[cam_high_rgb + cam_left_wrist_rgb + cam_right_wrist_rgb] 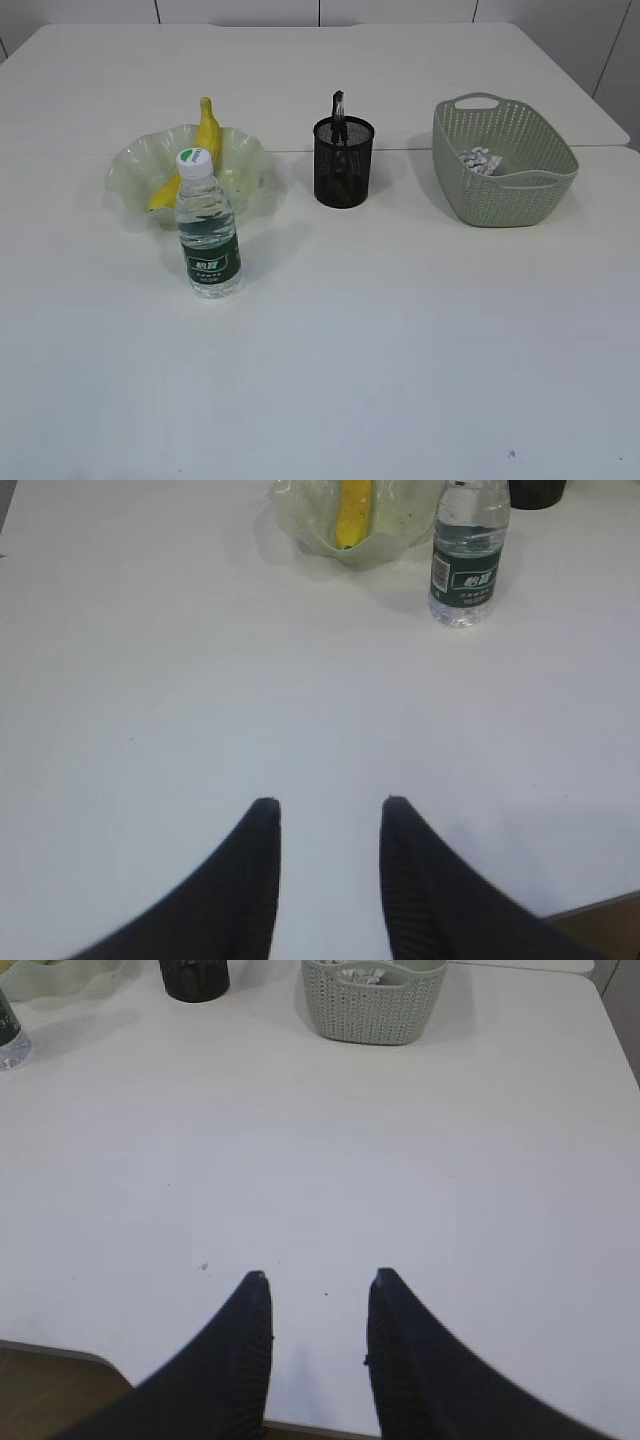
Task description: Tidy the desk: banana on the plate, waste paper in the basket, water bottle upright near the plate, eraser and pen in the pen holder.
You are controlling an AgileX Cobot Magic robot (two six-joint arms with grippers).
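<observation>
Banana [206, 135] lay in the plate [140, 160]; water bottle [208, 228] stood upright just before it. Waste paper [481, 160] sat in the basket [520, 195], beside the pen holder [343, 165]. Left gripper [325, 815] and right gripper [315, 1285] hung partly open, empty, well apart from everything on the counter [400, 350].

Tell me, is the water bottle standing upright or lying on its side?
Upright. The water bottle stands on its base on the desk, white cap on top, just in front of the plate.
</observation>
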